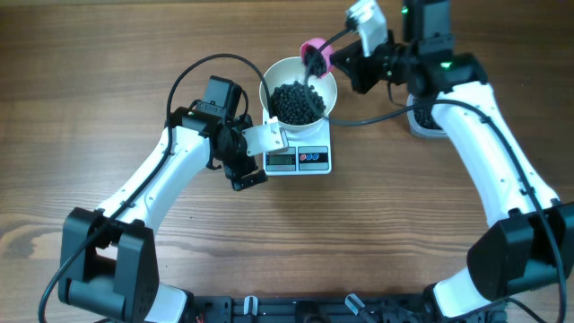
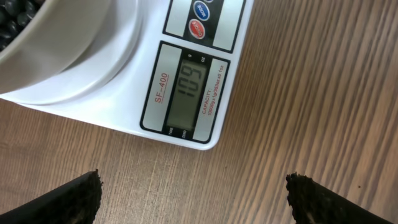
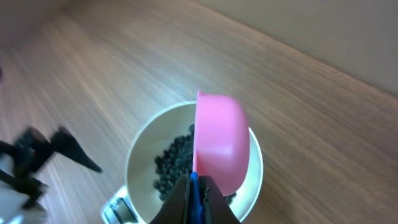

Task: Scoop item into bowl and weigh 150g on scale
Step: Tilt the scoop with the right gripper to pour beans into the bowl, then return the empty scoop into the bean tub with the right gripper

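The white bowl (image 1: 280,70) stands on the white scale (image 1: 314,161) at the table's middle back and holds a heap of black pellets, the item (image 1: 298,100). The scale's display (image 2: 189,93) appears to read 109. My right gripper (image 1: 336,56) is shut on the blue handle of a pink scoop (image 3: 221,143), which is tilted over the bowl's (image 3: 140,149) far right rim above the pellets (image 3: 174,165). My left gripper (image 2: 194,186) is open over bare wood just left of the scale's display corner, with nothing between its fingers.
A white object (image 1: 421,124) sits partly hidden under the right arm at the back right. A black cable (image 1: 193,72) loops above the left arm. Bare wooden table lies in front of the scale.
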`<action>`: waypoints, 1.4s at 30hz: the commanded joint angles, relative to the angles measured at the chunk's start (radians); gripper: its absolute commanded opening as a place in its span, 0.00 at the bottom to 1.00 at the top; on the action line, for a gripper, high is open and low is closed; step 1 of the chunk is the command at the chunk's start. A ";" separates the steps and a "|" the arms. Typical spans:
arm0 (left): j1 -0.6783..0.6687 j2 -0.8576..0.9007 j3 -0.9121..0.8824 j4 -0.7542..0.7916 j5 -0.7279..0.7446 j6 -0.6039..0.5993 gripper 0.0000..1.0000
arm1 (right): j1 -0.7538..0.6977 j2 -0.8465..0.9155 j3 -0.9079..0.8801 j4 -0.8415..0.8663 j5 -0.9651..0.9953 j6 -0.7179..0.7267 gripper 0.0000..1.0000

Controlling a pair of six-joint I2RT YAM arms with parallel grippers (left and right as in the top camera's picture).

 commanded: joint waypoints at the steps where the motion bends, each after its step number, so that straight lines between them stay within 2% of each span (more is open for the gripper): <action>1: 0.002 0.012 -0.005 0.000 0.019 0.016 1.00 | 0.071 -0.011 0.018 0.006 0.254 -0.154 0.04; 3: 0.002 0.012 -0.005 -0.001 0.019 0.016 1.00 | 0.104 -0.011 0.018 0.006 0.324 -0.158 0.04; 10: 0.002 0.012 -0.005 -0.001 0.019 0.016 1.00 | 0.130 -0.009 0.018 0.009 0.334 -0.190 0.04; 14: 0.002 0.012 -0.005 -0.001 0.019 0.016 1.00 | 0.130 0.000 0.018 0.007 0.340 -0.291 0.04; 17: 0.002 0.012 -0.005 -0.001 0.019 0.016 1.00 | 0.130 0.000 0.018 0.024 0.352 -0.253 0.04; 21: 0.002 0.012 -0.005 0.000 0.019 0.016 1.00 | 0.130 0.000 0.018 -0.032 0.169 -0.265 0.04; 24: 0.002 0.012 -0.005 -0.001 0.019 0.016 1.00 | 0.124 0.001 0.018 -0.053 0.361 -0.229 0.04; 27: 0.002 0.012 -0.005 0.000 0.019 0.016 1.00 | 0.125 0.001 0.018 -0.058 0.265 -0.236 0.04; 29: 0.002 0.012 -0.005 -0.001 0.019 0.016 1.00 | 0.126 0.001 0.018 -0.064 0.269 -0.238 0.04; 32: 0.002 0.012 -0.005 -0.001 0.019 0.016 1.00 | 0.111 0.001 0.018 -0.021 0.357 -0.067 0.04; 35: 0.002 0.012 -0.005 0.000 0.019 0.016 1.00 | 0.075 0.000 0.018 0.003 0.317 0.031 0.04; 38: 0.002 0.012 -0.005 -0.001 0.019 0.016 1.00 | -0.013 -0.012 0.018 -0.011 0.276 0.137 0.04; 42: 0.002 0.012 -0.005 0.000 0.019 0.016 1.00 | -0.172 -0.028 0.018 -0.100 0.167 0.188 0.04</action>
